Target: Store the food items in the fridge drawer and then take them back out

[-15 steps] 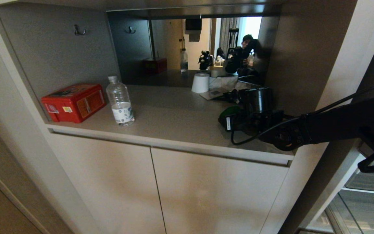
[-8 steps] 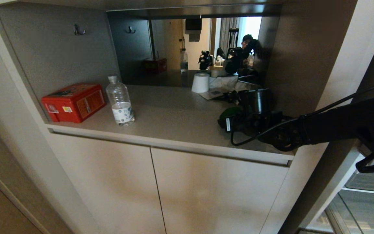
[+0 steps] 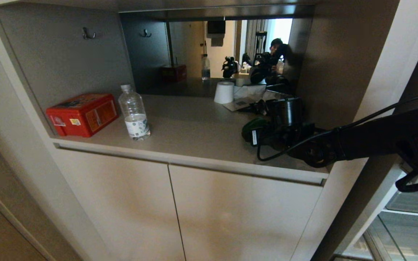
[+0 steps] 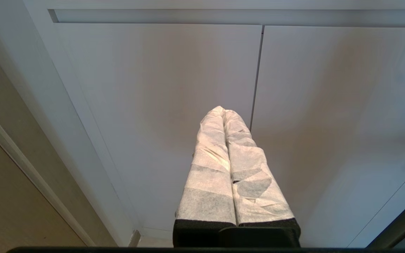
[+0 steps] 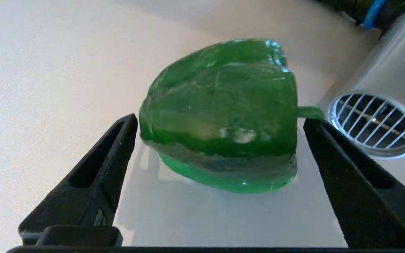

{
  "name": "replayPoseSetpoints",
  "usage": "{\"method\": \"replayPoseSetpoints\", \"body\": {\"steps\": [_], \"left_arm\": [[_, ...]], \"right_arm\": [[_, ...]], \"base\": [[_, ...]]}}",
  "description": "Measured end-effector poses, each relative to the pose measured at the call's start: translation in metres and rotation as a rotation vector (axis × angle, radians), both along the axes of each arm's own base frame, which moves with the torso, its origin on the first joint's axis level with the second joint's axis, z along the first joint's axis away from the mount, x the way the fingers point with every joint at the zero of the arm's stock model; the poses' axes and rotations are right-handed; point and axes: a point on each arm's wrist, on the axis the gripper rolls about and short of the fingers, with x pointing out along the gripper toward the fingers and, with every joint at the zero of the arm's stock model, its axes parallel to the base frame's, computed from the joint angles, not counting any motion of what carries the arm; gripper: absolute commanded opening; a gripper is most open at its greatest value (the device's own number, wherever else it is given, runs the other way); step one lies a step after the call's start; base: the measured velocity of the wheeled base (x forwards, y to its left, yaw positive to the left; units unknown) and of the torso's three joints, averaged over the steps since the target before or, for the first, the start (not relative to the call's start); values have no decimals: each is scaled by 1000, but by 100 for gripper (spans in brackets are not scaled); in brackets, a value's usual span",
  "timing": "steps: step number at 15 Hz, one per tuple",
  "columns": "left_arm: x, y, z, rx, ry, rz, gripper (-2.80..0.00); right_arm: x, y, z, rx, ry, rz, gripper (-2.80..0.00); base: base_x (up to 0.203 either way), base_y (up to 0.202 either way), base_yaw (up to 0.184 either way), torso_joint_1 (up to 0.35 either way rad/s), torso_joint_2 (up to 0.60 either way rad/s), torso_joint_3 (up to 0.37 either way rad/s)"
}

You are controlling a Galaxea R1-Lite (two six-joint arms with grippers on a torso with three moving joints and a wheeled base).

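Right pincer (image 5: 220,140) is spread wide w/ the green bell pepper (image 5: 220,116) sitting on the tabletop (image 5: 47,70) right between its two black fingers (image 5: 93,175), not gripped. One finger stands just off the pepper's side w/ a thin gap; the other is at the stem end, tip touching or nearly touching the little green stem, can't tell which. In the head view the right pincer (image 3: 258,136) reaches in over the tabletop's right end and only a sliver of the bell pepper (image 3: 249,125) shows past it. Left pincer (image 4: 236,168) is pressed shut, wrapped in white, hanging in front of the cabinet doors, doing nothing.

No potato anywhere in these shots, and the fridge drawer isn't clearly visible, just some clear shelving low at the right edge of the head view.

What could go wrong imo:
- the pepper is glossy and lying on its side, so any sideways nudge from a finger could roll it
- the stem-side finger could catch the stem and drag the pepper along if the arm pulls back crooked
- the grey hair dryer (image 5: 378,119) w/ the round grille sits just beside the stem-side finger, easy to bump
- if it closes here instead, the stem-end contact is off-centre, so the pepper might squirt out.
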Motion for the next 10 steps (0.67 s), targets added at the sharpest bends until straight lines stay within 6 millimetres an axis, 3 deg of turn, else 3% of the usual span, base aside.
{"method": "replayPoseSetpoints", "body": {"steps": [10], "left_arm": [[0, 0, 0, 0, 0, 0, -280]], "right_arm": [[-6, -4, 17, -2, -42, -56, 0]], "base": [[0, 0, 0, 0, 0, 0]]}}
